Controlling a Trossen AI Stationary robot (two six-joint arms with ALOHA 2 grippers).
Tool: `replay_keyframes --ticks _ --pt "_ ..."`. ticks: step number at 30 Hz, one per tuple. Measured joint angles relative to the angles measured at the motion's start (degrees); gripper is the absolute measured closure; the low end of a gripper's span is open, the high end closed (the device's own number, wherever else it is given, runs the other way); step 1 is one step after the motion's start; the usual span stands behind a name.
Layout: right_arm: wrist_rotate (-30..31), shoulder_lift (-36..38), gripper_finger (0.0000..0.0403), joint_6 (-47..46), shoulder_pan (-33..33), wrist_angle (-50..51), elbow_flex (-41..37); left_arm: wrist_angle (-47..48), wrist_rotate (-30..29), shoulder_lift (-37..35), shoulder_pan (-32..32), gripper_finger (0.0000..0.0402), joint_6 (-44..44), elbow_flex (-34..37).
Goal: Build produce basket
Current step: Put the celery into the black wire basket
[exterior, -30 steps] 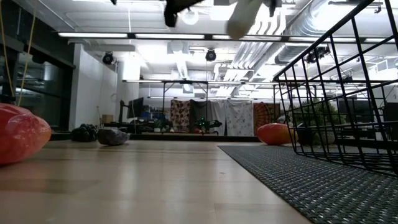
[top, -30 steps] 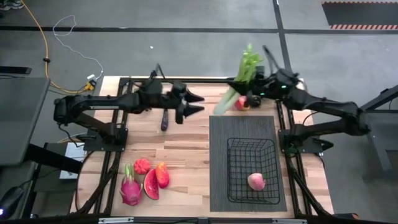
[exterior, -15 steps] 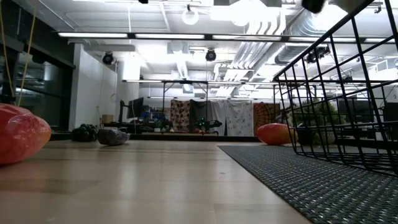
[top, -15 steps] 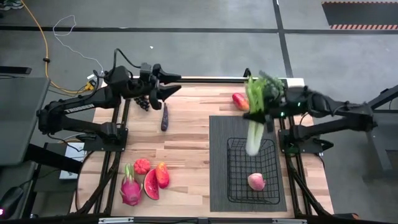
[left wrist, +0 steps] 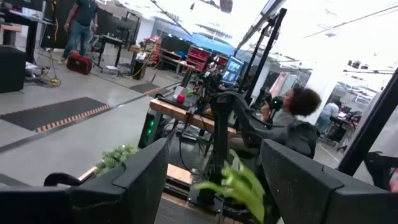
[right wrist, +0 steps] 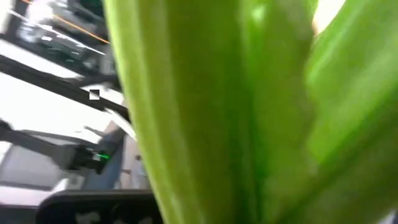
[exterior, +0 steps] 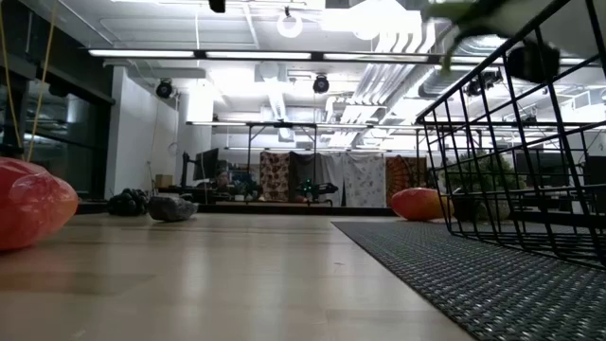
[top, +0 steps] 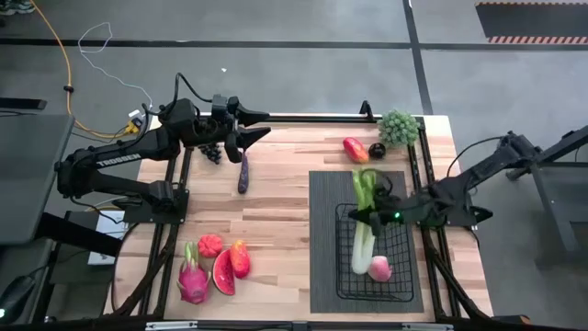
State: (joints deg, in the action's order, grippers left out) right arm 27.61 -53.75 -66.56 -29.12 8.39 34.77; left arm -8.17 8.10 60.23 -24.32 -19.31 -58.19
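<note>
High view shows us the right gripper, clamped on the celery, has swung it down over the basket beside the peach, while our left gripper hangs parted near the grapes.

Celery fills the middle and right of my right wrist view, blurred; part of my own finger shows at the bottom left. From above, my right gripper is a dark blur over the basket; finger contact with the stalks is unreadable. Low view: basket cut off at the right edge, the red fruit cut off at the left. Dark clump under my left arm is partly covered.
</note>
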Motion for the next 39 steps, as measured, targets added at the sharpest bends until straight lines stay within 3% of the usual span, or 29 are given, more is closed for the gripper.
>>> replay_keyframes --ticks 14,22,31,39 --pt "0.7 -14.5 0.0372 -12.1 -4.8 -0.7 0.4 -0.1 -0.4 0.0 0.0 0.0158 0.0 0.0" --pt "5.0 -20.1 0.0371 -18.5 -5.6 -4.1 0.4 -0.2 -0.8 0.0 0.0 0.0158 0.0 0.0" --pt "2.7 -23.6 0.0369 -17.8 -5.5 -4.8 0.4 -0.2 -0.9 0.0 0.0 0.0158 0.0 0.0" --pt "-0.2 -23.6 0.0334 -17.0 -5.4 -4.7 0.4 -0.2 -1.3 0.0 0.0 0.0158 0.0 0.0"
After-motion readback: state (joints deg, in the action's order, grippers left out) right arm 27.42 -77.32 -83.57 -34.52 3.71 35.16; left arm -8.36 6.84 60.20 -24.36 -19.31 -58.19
